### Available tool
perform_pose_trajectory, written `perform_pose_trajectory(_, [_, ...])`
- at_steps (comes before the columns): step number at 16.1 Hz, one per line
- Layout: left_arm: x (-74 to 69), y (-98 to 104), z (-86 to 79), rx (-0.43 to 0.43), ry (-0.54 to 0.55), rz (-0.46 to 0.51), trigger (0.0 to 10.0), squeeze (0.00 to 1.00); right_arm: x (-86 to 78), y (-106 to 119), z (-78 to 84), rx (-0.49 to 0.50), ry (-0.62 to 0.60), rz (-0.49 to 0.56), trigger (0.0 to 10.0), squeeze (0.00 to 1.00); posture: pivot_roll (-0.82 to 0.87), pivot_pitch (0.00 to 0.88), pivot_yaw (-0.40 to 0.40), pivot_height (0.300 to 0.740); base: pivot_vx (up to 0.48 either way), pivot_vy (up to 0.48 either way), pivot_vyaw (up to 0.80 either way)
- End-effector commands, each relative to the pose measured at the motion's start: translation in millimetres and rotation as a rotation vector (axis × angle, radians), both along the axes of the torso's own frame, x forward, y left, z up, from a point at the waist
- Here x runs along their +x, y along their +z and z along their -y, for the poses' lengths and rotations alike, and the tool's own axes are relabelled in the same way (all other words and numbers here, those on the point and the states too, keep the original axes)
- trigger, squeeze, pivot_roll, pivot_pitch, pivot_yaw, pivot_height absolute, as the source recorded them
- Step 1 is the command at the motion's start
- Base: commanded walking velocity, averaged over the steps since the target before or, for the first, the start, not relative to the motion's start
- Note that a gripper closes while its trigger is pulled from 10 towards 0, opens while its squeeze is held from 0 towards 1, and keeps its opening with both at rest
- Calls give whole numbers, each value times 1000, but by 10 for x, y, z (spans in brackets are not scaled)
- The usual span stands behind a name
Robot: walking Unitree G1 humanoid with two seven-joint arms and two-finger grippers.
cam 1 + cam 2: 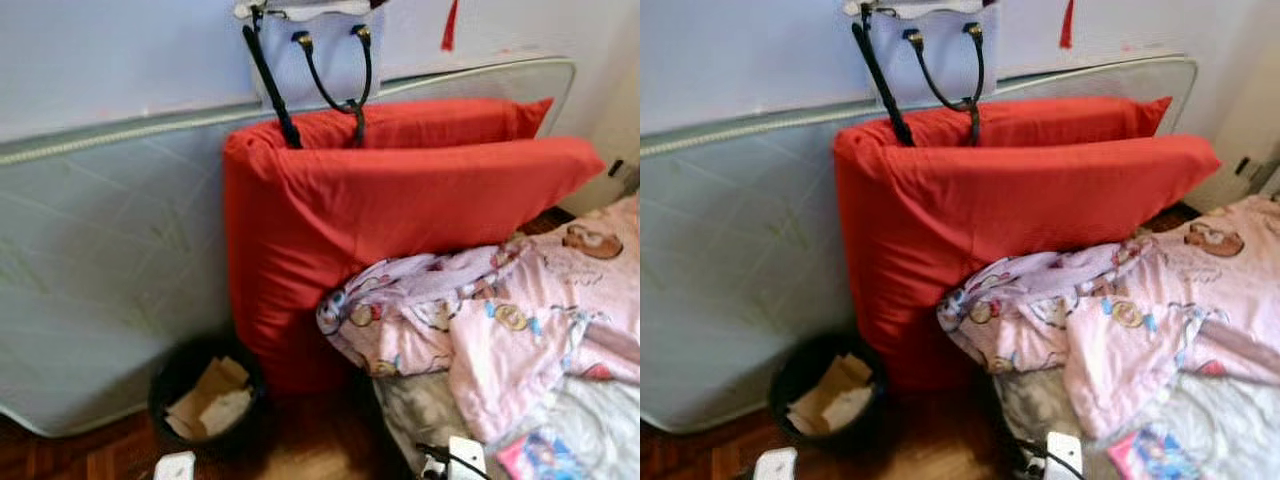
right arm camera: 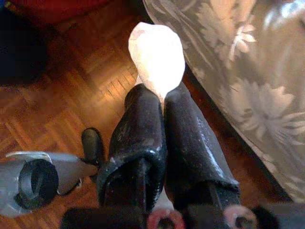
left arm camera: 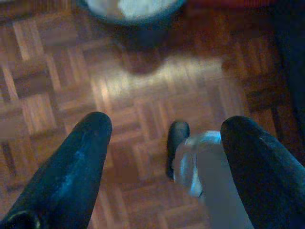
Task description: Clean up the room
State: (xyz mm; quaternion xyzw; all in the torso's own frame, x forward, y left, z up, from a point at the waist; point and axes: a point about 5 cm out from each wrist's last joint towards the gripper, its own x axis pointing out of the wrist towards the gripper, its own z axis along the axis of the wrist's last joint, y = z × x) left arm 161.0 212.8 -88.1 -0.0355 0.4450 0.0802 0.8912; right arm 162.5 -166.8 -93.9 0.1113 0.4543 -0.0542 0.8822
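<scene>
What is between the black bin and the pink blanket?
The red cushion's lower end stands between the bin and the blanket, with dark wood floor below, seen in both eye views.

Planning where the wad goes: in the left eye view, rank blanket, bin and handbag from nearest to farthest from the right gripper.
1. Blanket, on the bed beside the right gripper.
2. Bin, on the floor leftward.
3. Handbag, above the cushion, at the wall.

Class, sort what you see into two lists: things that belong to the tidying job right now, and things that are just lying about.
Part of the job:
- right hand, shut on a white scrap of paper
- black bin holding paper waste
- left hand, open above the wooden floor

Just lying about:
- red cushions
- handbag
- pink blanket
- mattress
</scene>
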Motion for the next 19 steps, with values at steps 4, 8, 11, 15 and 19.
perform_pose_trajectory(4, [-19,-10,4,5,-15,-12,10000,0,-79,-28,79,-15,-17,-29,10000,0,20,0,-1,740,0,399,0])
perform_pose_trajectory(8, [-16,15,-102,15,-9,-3,10000,0,-72,-26,76,-14,-17,-27,10000,0,21,0,-1,740,0,401,0])
perform_pose_trajectory(11, [-24,18,-122,17,-9,0,10000,0,-72,-27,65,-12,-14,-28,10000,0,23,0,-1,740,0,401,0])
perform_pose_trajectory(15, [-60,-20,-5,9,-15,-8,10000,0,-73,-28,56,-8,-14,-29,10000,0,25,0,0,740,0,401,0])
perform_pose_trajectory(19, [-64,-19,-25,9,-14,-12,10000,0,-75,-29,62,-11,-10,-30,10000,0,25,0,-1,740,0,402,0])
